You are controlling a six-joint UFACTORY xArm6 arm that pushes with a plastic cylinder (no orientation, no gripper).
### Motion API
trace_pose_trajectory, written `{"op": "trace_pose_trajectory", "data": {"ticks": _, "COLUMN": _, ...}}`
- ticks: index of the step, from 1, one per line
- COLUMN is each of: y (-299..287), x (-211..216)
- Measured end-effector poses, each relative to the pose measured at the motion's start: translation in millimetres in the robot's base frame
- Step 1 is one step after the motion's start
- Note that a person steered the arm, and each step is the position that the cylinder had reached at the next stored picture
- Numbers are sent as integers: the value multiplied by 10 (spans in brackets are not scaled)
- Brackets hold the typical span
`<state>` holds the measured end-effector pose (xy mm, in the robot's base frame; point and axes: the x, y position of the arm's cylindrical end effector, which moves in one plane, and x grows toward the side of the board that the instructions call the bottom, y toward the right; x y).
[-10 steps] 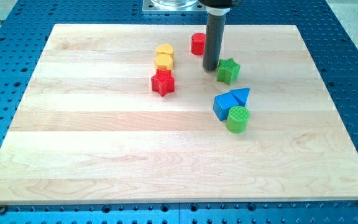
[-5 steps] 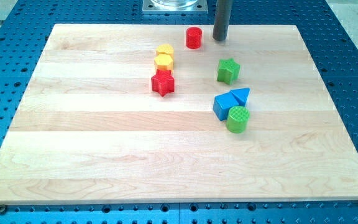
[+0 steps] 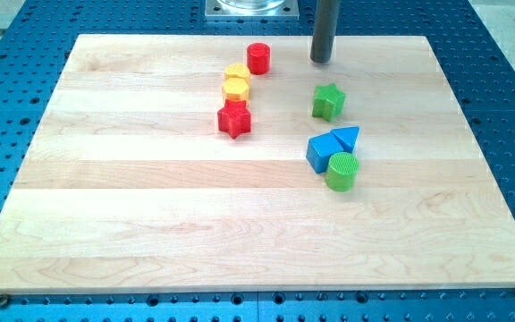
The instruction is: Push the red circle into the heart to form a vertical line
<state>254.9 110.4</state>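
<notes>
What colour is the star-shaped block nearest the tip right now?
Green: the green star, just below my tip, clearest in the camera view.

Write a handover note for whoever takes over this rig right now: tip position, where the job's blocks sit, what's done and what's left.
My tip rests near the view's top, clear of every block, to the right of the red circle.
The red circle sits just up and right of the yellow heart, close but slightly offset. Below the heart are a yellow block and the red star, stacked downward in the view.
Done: circle brought near the heart.
Left: nudge the circle leftward so it lines up directly above the heart and meets it.
</notes>
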Motion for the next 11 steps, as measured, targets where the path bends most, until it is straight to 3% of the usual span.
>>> {"op": "trace_pose_trajectory", "data": {"ticks": 4, "y": -751, "x": 272}}
{"op": "trace_pose_trajectory", "data": {"ticks": 11, "y": -947, "x": 111}}
